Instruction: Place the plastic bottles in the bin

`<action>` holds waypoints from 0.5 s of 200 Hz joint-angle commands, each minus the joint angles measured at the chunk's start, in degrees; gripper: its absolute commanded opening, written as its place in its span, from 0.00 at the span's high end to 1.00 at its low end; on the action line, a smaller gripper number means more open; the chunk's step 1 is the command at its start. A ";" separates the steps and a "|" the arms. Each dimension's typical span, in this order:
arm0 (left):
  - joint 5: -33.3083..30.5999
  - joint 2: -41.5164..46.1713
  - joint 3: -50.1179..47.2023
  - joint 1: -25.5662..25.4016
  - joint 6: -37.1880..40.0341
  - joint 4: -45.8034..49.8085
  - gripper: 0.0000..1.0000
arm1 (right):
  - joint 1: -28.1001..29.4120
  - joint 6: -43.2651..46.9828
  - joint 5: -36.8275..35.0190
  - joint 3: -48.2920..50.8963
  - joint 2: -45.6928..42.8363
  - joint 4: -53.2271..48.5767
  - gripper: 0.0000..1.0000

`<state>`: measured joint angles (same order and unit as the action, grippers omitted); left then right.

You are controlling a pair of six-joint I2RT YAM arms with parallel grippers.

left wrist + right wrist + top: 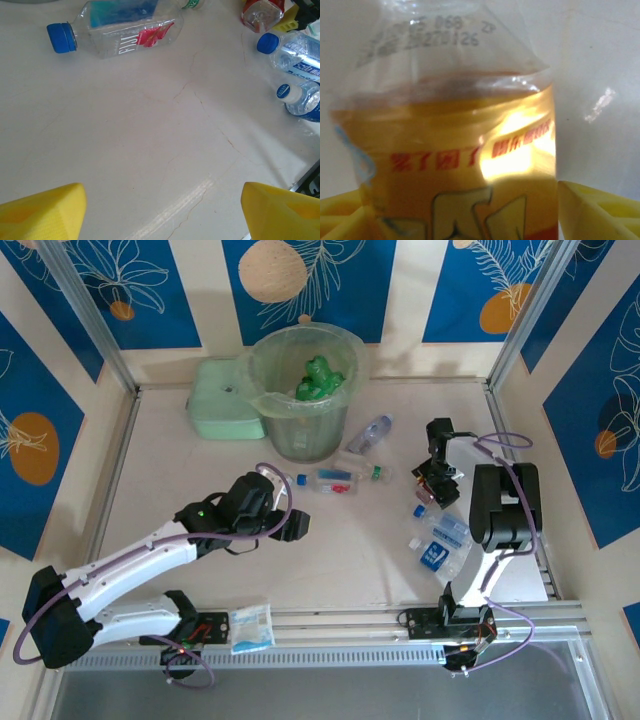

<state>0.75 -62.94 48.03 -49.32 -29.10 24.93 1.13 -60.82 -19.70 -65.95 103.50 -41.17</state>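
Note:
The bin point(300, 430), tall and pale green, stands at the back with green bottles point(320, 380) inside it. A clear bottle point(370, 432) and a blue-and-red labelled bottle point(330, 480) lie in front of it; the latter bottle point(125, 30) has a blue cap. Blue-labelled bottles point(442, 540) lie at the right. My right gripper point(428, 490) is down over a yellow-labelled bottle point(455, 150). That bottle sits between the yellow fingers point(600, 210), with a sliver of table at the right one. My left gripper point(162, 200) is open over bare table.
A flat mint-green box point(225, 400) sits left of the bin. Two blue-capped bottles point(295, 50) and a red-based bottle point(262, 12) lie ahead and to the right of the left gripper. A flattened blue-labelled item point(252, 628) rests on the front rail.

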 commanded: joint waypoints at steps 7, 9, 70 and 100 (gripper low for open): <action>-1.17 0.67 -0.66 -0.43 0.27 1.38 0.20 | 0.01 2.24 -0.29 -1.43 0.88 0.24 0.22; -1.19 0.63 -0.66 -0.43 0.27 1.36 0.20 | 0.02 2.38 -0.28 -1.39 0.77 0.39 0.23; -2.25 0.19 0.04 -0.43 0.36 1.88 0.20 | 1.43 8.41 -2.55 -1.19 -7.00 0.52 0.43; -2.79 0.16 0.70 -0.43 0.19 1.99 0.21 | 4.03 12.35 -3.04 -3.02 -14.41 -0.47 0.45</action>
<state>-0.54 -62.96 48.03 -49.32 -29.10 25.58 2.94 -52.99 -21.52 -66.30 95.68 -40.07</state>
